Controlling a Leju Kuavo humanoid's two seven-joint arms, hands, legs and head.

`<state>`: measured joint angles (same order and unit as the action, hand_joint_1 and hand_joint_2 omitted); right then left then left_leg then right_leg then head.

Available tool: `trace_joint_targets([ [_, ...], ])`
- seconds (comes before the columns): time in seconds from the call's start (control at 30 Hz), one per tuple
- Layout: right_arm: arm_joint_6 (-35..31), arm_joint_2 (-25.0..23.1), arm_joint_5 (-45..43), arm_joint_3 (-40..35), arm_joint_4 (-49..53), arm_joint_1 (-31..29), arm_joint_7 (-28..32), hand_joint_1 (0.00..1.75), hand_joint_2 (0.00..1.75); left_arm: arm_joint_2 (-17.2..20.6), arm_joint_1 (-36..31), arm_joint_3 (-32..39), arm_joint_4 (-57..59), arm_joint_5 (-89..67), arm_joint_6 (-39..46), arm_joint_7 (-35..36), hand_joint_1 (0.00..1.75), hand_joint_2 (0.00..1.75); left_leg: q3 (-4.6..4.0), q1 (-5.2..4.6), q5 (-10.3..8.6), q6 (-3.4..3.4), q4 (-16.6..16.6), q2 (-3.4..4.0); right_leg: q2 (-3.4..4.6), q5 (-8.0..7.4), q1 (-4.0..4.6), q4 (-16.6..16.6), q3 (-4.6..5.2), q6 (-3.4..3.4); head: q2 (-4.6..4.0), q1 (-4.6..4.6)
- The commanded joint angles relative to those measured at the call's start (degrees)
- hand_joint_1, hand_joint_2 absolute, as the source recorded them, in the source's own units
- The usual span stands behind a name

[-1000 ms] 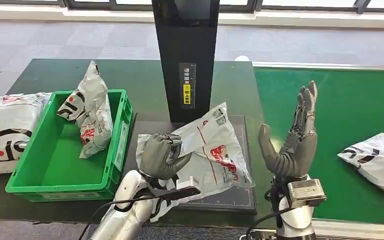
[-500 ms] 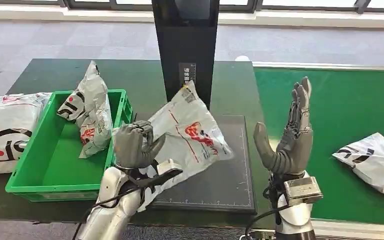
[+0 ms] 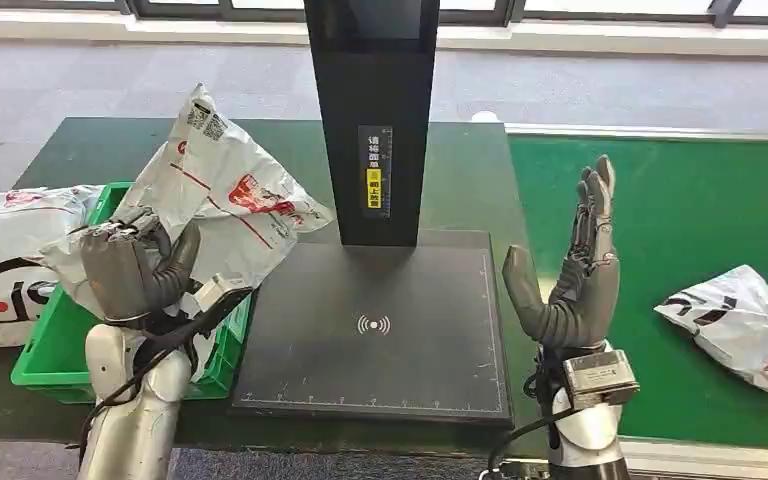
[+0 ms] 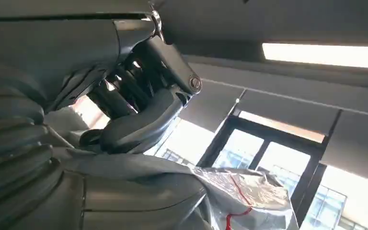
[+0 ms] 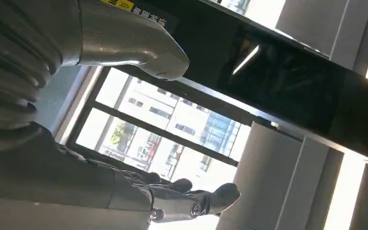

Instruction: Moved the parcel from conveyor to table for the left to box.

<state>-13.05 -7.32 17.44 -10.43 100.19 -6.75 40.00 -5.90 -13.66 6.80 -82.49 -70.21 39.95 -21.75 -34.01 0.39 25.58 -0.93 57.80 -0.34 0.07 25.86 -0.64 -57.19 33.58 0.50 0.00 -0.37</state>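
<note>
My left hand (image 3: pixel 132 268) grips the parcel (image 3: pixel 222 198) above the green box (image 3: pixel 57 352) at lower left; my right hand (image 3: pixel 575 275) stands open, fingers apart.

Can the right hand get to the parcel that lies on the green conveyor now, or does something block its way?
Probably yes. The right hand is raised, fingers apart, holding nothing, at the conveyor's near edge. The parcel on the belt lies to its right, with bare belt and nothing standing between. Whether the arm reaches that far is uncertain.
</note>
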Motion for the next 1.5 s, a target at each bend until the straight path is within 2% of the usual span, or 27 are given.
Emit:
trace_joint_targets([
  [0.03,1.42,-2.66,1.65,1.15,-3.75,-0.76,0.00,0.00,1.75,5.58,-10.60,11.76,11.47,-2.30,-0.16,3.42,1.75,1.75,0.16,0.01,-0.03,-0.03,-0.12,0.11,0.08,-0.04,0.02,0.06,-0.10,-0.07,0.00,0.00],
  [0.1,2.01,-3.12,2.15,1.51,-4.04,-0.94,0.00,0.00,1.75,7.81,-14.95,11.76,18.86,-3.07,-0.79,4.82,1.75,1.75,0.12,0.03,-0.08,-0.05,-0.10,0.00,-0.04,-0.04,0.04,0.03,-0.04,-0.09,0.00,0.00],
  [0.23,2.19,-3.20,2.20,1.62,-4.20,-1.04,0.00,0.00,1.75,8.12,-16.48,11.60,22.12,-3.87,-0.50,5.16,1.75,1.75,0.13,0.05,-0.17,-0.14,-0.13,-0.04,-0.07,-0.09,0.10,0.04,-0.04,-0.13,0.00,0.00],
  [0.33,2.80,-3.84,2.58,1.98,-4.63,-1.47,0.00,0.00,1.75,9.47,-22.00,10.96,33.43,-7.31,-2.02,7.58,1.75,1.75,0.13,0.04,-0.19,-0.16,-0.11,-0.02,-0.06,-0.10,0.11,-0.03,-0.01,-0.14,0.00,0.00],
  [0.37,2.99,-4.10,2.80,2.01,-4.77,-1.63,0.00,0.00,1.75,10.14,-24.19,10.47,38.97,-10.56,0.05,10.42,1.75,1.75,0.11,0.01,-0.21,-0.17,-0.10,-0.11,-0.11,-0.08,0.06,-0.08,0.03,-0.15,0.00,0.00],
  [0.43,3.18,-4.29,2.93,1.84,-4.99,-1.92,-0.07,0.00,1.75,10.35,-25.61,11.31,43.41,-10.35,0.05,11.06,1.75,1.75,0.14,0.08,-0.26,-0.16,-0.13,-0.22,-0.23,-0.11,0.10,0.00,-0.07,-0.16,0.00,0.00],
  [0.57,3.89,-4.71,3.03,1.55,-6.19,-3.49,-0.62,0.00,1.75,12.05,-28.77,12.69,51.31,-13.32,0.05,14.79,1.75,1.75,0.17,0.07,-0.22,-0.15,-0.15,0.11,0.09,-0.18,0.08,0.00,-0.02,-0.18,0.00,0.00],
  [0.7,4.01,-4.85,3.37,1.30,-7.30,-4.35,-0.83,0.00,1.75,12.31,-29.47,13.39,56.15,-15.01,-0.56,16.40,1.75,1.75,0.12,0.07,-0.16,-0.17,-0.06,0.07,0.06,-0.12,0.08,-0.09,0.04,-0.19,0.00,0.00],
  [1.13,4.01,-4.85,3.37,1.30,-7.30,-4.35,-0.83,0.00,1.75,12.31,-29.47,13.39,56.15,-15.01,-0.56,16.40,1.75,1.75,0.05,0.08,-0.18,-0.16,-0.03,0.06,0.07,-0.13,0.08,-0.10,0.08,-0.18,0.00,0.00],
  [1.17,4.04,-4.69,3.43,1.38,-7.34,-4.27,-0.85,0.00,1.75,12.68,-29.84,13.18,58.23,-17.06,-3.26,20.31,1.75,1.75,0.00,0.09,-0.17,-0.17,-0.01,0.05,0.06,-0.13,0.09,-0.11,0.12,-0.17,0.00,0.00],
  [1.2,4.10,-4.63,3.44,1.43,-7.54,-4.32,-0.85,0.00,1.75,12.88,-29.97,13.66,59.33,-17.36,-4.43,21.86,0.61,1.75,0.07,0.08,-0.18,-0.16,-0.06,0.07,0.07,-0.14,0.09,-0.08,0.08,-0.18,0.00,0.00],
  [1.23,4.12,-4.59,3.45,1.47,-7.70,-4.27,-0.82,0.00,1.75,13.15,-29.82,13.42,59.94,-18.32,-4.39,23.14,0.00,1.75,0.04,0.09,-0.17,-0.17,-0.04,0.06,0.07,-0.13,0.10,-0.08,0.09,-0.18,0.00,0.00],
  [1.27,4.11,-4.60,3.48,1.46,-7.80,-4.19,-0.74,0.00,1.75,13.13,-29.44,14.06,60.00,-18.14,-2.55,23.29,0.00,1.75,0.09,0.09,-0.19,-0.16,-0.09,0.07,0.06,-0.15,0.11,-0.03,0.04,-0.19,0.00,0.00],
  [1.3,4.00,-4.68,3.54,1.37,-7.86,-4.14,-0.63,0.00,1.75,13.04,-28.87,15.27,59.82,-16.89,-0.01,22.29,0.00,0.00,0.10,0.06,-0.17,-0.16,-0.08,0.10,0.11,-0.13,0.07,-0.08,0.06,-0.18,0.00,0.00],
  [1.43,3.40,-4.66,3.63,0.80,-8.47,-4.84,-0.62,0.00,1.75,9.78,-23.27,20.71,48.37,-7.65,0.05,12.30,0.00,0.00,0.07,0.07,-0.15,-0.17,-0.05,0.16,0.19,-0.13,0.08,-0.10,0.12,-0.16,0.00,0.00],
  [1.5,2.78,-4.36,3.72,0.77,-8.65,-4.94,-0.71,0.00,1.75,6.34,-20.16,23.55,44.01,4.43,0.05,0.62,0.00,0.00,0.23,0.05,-0.18,-0.15,-0.21,0.17,0.17,-0.15,0.08,0.05,-0.05,-0.17,0.00,0.00],
])
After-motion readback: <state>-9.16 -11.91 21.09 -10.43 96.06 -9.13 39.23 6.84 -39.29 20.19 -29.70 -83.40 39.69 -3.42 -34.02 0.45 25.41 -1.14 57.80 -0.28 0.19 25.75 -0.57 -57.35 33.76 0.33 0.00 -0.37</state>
